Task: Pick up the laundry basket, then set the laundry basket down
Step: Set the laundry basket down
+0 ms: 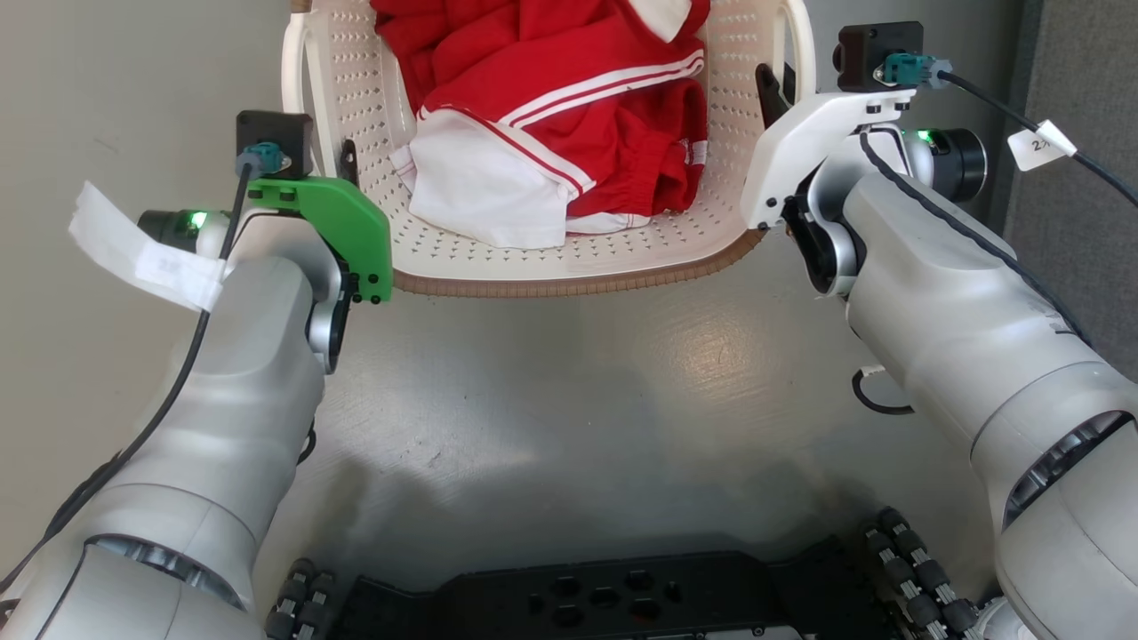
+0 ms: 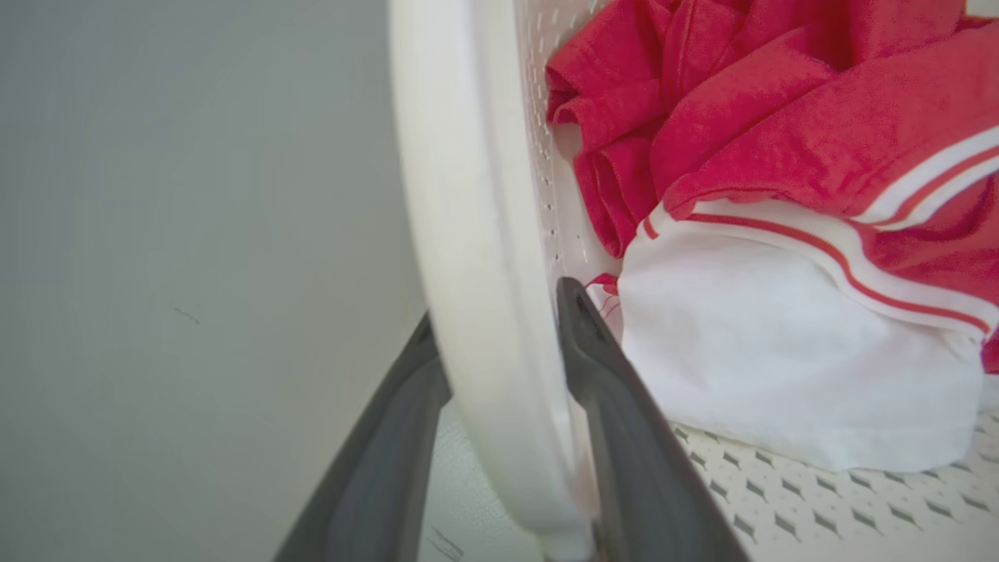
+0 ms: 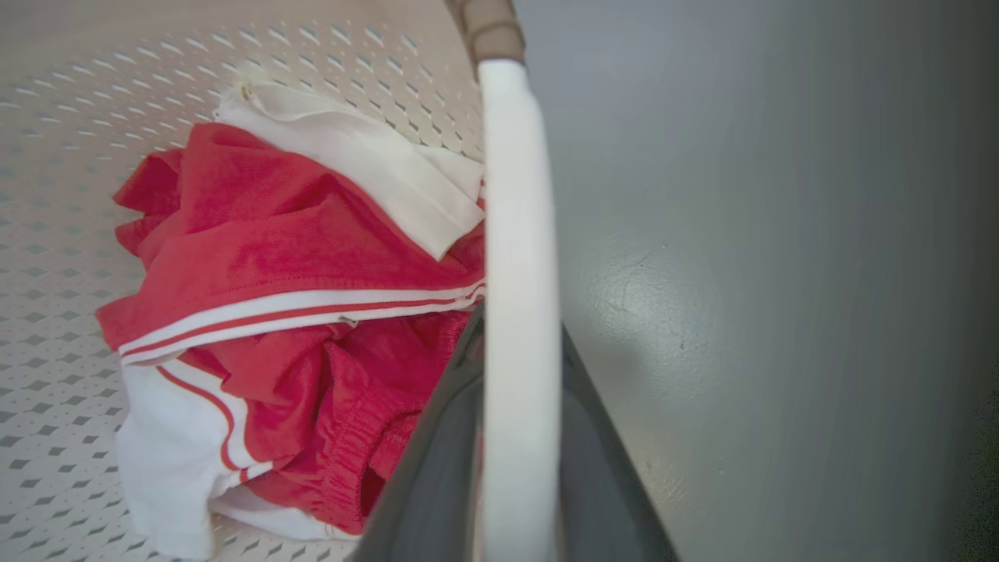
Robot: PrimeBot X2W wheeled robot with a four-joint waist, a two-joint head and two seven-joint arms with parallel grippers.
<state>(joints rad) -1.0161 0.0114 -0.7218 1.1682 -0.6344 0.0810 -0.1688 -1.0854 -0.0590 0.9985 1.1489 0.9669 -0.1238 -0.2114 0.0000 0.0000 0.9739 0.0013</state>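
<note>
Basket (image 1: 551, 283) is sitting dead centre between the arms, clothes (image 1: 569, 107) inside; whether it's touching the floor (image 1: 569, 400), I can't tell. Left jaws are opening around the left handle (image 2: 468, 234) and right jaws are pinching the right handle (image 3: 519, 234), both handles running near-to-far. It's looking like the basket is being let go.
</note>
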